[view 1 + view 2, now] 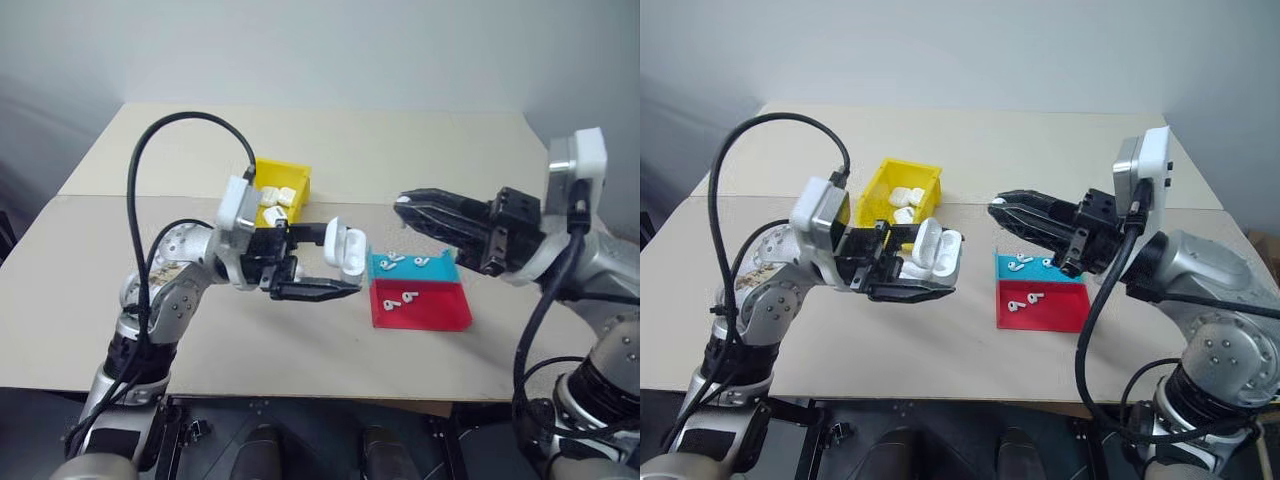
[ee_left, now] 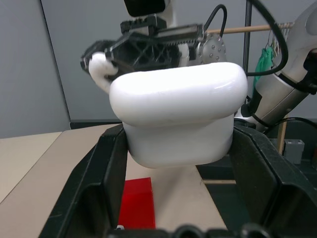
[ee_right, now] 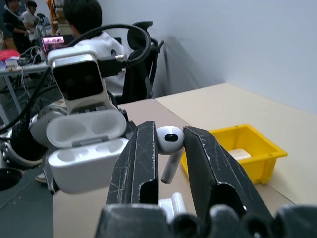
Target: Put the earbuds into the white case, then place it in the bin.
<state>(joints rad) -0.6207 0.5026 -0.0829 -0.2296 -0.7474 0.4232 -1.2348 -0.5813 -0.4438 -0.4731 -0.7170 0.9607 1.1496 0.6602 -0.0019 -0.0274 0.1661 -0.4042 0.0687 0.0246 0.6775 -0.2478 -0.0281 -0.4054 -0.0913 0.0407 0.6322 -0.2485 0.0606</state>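
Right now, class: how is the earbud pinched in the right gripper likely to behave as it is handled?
The earbud looks glossy and rounded, so it could slip or twist between the right gripper fingers. Only its head is pinched and the stem hangs free, so it may pivot. It is tiny, so probably very light.

Soft even indoor light, faint shadows, head views slightly soft

head stereo: high, facing forward-down over table (image 1: 300,340) | left wrist: very near, along fingers at case (image 2: 178,116) | right wrist: near, toward left arm | shared: case, bin (image 3: 247,148)
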